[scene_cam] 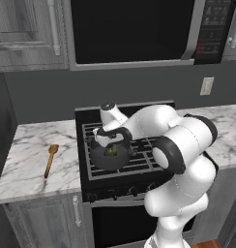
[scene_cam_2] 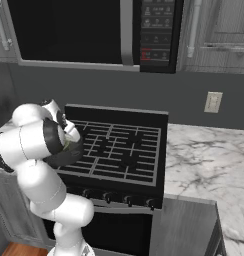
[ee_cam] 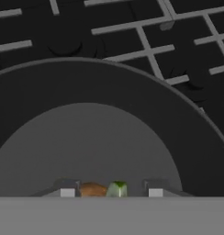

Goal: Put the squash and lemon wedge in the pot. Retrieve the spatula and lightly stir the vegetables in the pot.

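Closest to the hand camera, the gripper (ee_cam: 111, 193) shows two grey fingertips set a little apart at the bottom of the hand view, with a small green wedge, the lemon wedge (ee_cam: 117, 188), and a brownish lump sitting between them; whether the tips grip either cannot be told. Behind them spreads the pot (ee_cam: 109, 96), its grey floor and dark curved wall rising toward the stove grates (ee_cam: 150, 50) beyond. From the left base view, the arm's white elbow bulks in the foreground and reaches forward to the pot (scene_cam: 110, 154), which sits on the front left of the stove (scene_cam: 139, 160), with something greenish showing inside it; the hand hangs just over its mouth. Left of the stove, on the marble counter (scene_cam: 28, 155), lies the spatula (scene_cam: 51, 160), well apart from the pot, its long axis running near to far with the rounded head at the far end and the handle pointing back toward the counter's front edge. The right base view hides most of the pot (scene_cam_2: 69, 154) behind the arm but gives the microwave (scene_cam_2: 94, 30) and the wall outlet (scene_cam_2: 213, 102) beyond.
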You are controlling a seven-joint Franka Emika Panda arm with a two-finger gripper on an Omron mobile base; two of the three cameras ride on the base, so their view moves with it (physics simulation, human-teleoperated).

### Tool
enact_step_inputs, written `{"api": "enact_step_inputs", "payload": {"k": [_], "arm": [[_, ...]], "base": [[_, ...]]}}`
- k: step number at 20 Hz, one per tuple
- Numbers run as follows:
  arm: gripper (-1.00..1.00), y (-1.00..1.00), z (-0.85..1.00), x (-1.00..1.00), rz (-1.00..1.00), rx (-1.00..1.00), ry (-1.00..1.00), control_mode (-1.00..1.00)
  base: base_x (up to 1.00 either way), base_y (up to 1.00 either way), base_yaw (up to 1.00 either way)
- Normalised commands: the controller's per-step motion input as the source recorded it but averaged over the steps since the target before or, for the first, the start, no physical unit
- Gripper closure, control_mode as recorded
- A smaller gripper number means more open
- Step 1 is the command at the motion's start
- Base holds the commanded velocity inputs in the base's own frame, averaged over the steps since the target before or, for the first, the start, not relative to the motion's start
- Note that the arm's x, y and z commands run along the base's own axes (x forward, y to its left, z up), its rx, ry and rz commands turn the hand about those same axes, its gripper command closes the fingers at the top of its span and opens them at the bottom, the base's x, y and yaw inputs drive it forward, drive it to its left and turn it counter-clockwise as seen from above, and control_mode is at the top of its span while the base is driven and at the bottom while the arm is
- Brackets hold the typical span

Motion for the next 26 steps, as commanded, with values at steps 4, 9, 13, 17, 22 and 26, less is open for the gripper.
{"api": "enact_step_inputs", "payload": {"k": [4, 9, 13, 17, 22, 26], "arm": [[-1.00, 0.00, -0.08, 0.02, 0.02, 0.00, 0.00, -1.00], [-1.00, 0.00, 0.08, -0.01, 0.03, 0.00, 0.00, -1.00], [-1.00, 0.07, 0.32, -0.16, 0.06, 0.00, -0.02, -1.00], [-1.00, 0.02, 0.34, -0.37, 0.07, 0.00, -0.06, -1.00], [-1.00, 0.09, 0.22, -0.54, 0.03, 0.00, -0.11, -1.00], [-1.00, 0.10, 0.00, -0.65, 0.00, 0.00, -0.12, -1.00]], "base": [[0.00, 0.00, 0.00], [0.00, 0.00, 0.00], [0.00, 0.00, 0.00], [0.00, 0.00, 0.00], [0.00, 0.00, 0.00], [0.00, 0.00, 0.00]]}}
